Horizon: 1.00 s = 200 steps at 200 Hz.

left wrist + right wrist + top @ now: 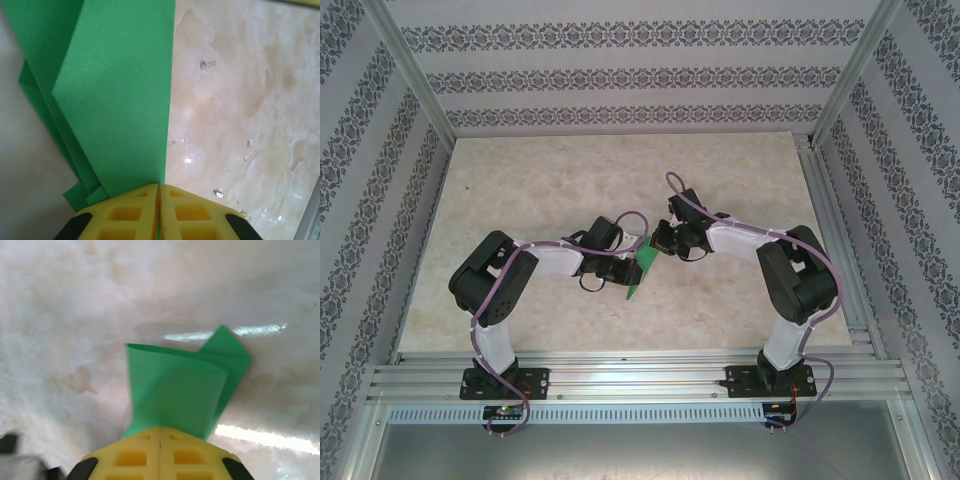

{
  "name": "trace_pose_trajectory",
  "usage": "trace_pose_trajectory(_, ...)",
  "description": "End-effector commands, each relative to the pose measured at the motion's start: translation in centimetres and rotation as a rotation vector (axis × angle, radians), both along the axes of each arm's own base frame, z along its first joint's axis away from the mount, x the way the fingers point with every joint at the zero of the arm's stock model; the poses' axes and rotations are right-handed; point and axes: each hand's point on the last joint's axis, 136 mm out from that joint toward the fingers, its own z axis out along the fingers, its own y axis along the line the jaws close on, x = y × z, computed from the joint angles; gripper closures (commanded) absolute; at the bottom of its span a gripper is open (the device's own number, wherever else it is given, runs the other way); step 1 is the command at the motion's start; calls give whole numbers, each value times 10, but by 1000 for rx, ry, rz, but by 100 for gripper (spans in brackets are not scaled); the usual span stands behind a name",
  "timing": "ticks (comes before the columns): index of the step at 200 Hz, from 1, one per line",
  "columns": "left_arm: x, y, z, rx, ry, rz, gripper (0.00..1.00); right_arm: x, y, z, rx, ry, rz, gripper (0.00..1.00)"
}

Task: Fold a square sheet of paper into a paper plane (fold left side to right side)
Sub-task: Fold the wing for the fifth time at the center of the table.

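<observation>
Position: the folded green paper point(641, 266) hangs between my two claws over the middle of the table point(570, 180), lifted at an angle.
Left claw point(158, 186): fingers almost together, closing on the paper's point(120, 100) near end; its straight fold edge lines up with the seam between my fingertips.
Right claw point(160, 429): pinched tight on the paper point(180, 385), which fans out beyond the tips.
Paper: thin, matte, bright green; several stacked layers stepped along one side, with a pointed corner jutting past a flat panel.
Fingers point(125, 212): yellow, blocky, with square recesses.
Surface: pale beige marbled top, glossy, with a few shiny specks.
Room: walls point(620, 80) papered in grey ornamental stripes; aluminium frame rails point(640, 380).
</observation>
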Motion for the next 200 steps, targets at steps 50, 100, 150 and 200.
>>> trace_pose_trajectory(50,-40,26,-47,182,134,2,90,-32,25,-8,111,-26,-23,100)
trace_pose_trajectory(100,-38,27,-48,196,128,-1,90,-36,32,-30,100,28,-36,100)
trace_pose_trajectory(150,-39,32,-50,223,124,-5,90,-36,22,-49,30,42,-57,100)
trace_pose_trajectory(200,-43,36,-55,243,127,-12,90,-17,-2,-58,-106,-48,-53,100)
